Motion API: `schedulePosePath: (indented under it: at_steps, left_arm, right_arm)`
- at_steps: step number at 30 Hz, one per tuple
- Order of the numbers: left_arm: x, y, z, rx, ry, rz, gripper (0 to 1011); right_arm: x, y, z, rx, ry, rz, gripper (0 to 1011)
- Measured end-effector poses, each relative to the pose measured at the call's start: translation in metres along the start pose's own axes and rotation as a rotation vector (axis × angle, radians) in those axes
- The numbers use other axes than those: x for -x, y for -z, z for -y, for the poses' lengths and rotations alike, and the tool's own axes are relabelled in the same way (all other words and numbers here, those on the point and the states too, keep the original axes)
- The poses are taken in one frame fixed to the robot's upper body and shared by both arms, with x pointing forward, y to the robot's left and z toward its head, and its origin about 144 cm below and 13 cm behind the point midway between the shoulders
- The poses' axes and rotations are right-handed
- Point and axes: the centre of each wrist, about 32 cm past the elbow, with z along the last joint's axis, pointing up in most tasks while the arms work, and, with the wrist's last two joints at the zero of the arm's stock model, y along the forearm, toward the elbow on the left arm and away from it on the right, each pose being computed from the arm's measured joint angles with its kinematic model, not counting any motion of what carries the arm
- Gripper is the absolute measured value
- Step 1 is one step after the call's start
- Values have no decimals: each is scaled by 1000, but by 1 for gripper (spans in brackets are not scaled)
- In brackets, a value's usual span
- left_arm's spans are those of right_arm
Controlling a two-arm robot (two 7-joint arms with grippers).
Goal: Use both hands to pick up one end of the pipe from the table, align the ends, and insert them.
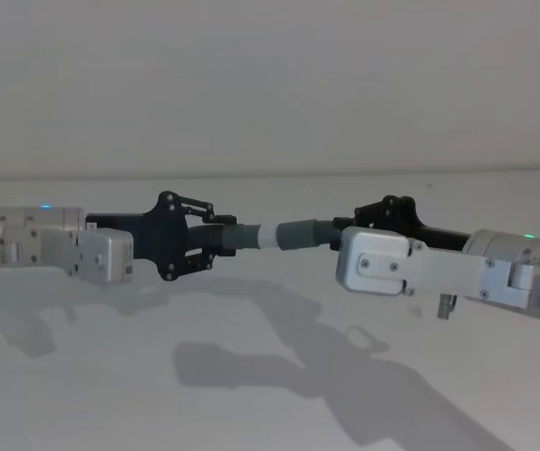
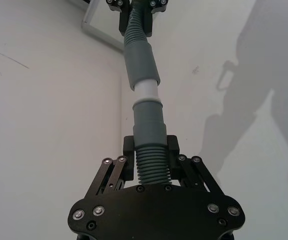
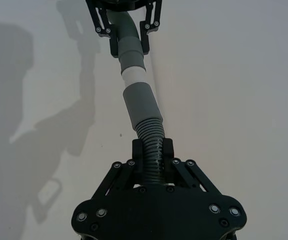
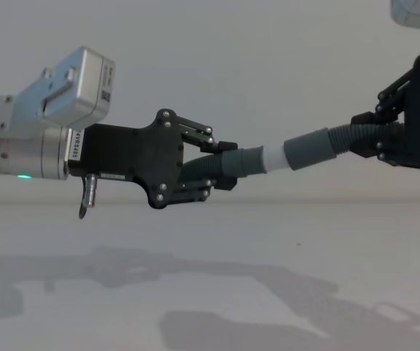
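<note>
Hose pieces meet tip to mouth above the worktop [image 1: 270,113]; left hand [image 1: 215,237] clamps the white-tipped piece [image 1: 251,237]; right hand [image 1: 349,228] clamps the wide mouth piece [image 1: 300,232].

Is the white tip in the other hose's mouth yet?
Partly in: the white tip enters the mouth, but a white band shows between both hose pieces.

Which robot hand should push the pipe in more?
Probably the right gripper: it holds the wide mouth piece already over the white tip, while the left gripper can hold steady.
</note>
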Motion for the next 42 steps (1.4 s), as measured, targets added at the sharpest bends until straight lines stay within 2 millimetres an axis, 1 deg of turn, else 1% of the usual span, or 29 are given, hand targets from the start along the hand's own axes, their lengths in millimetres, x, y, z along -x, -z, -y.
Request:
schedulePosePath:
  at_steps: [12,26,42]
  left_arm:
    - [0,0,0,-1,0,0,344]
    - [0,0,0,-1,0,0,344]
    - [0,0,-1,-3,0,0,344]
  right_arm:
    - [0,4,-2,-7,3,-27,196]
    - [4,12,-11,-43,-21,-69,196]
    - [6,18,-17,-97,-19,-123,196]
